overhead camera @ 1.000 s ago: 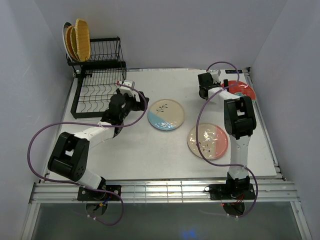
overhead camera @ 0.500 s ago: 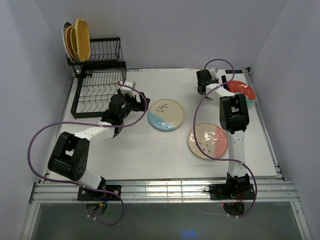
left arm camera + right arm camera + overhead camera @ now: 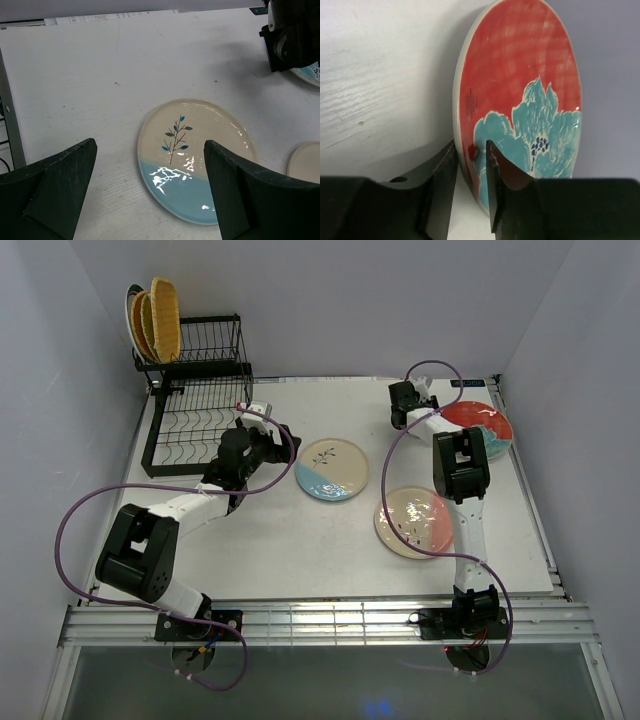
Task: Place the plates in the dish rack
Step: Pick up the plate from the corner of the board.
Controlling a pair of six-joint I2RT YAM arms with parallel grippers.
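We log a white table [image 3: 300, 540] and pale grey walls [image 3: 330, 300]. The right gripper [image 3: 470, 150] pinches the rim of the red-teal plate [image 3: 520, 75], far right. The left gripper [image 3: 150, 145] gapes near the cream-blue plate [image 3: 195, 155]. The dish rack [image 3: 190, 420] stands far left.

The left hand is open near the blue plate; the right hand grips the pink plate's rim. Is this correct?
No. The right wrist view shows the right hand gripping the red plate by its rim instead. The rest is right.
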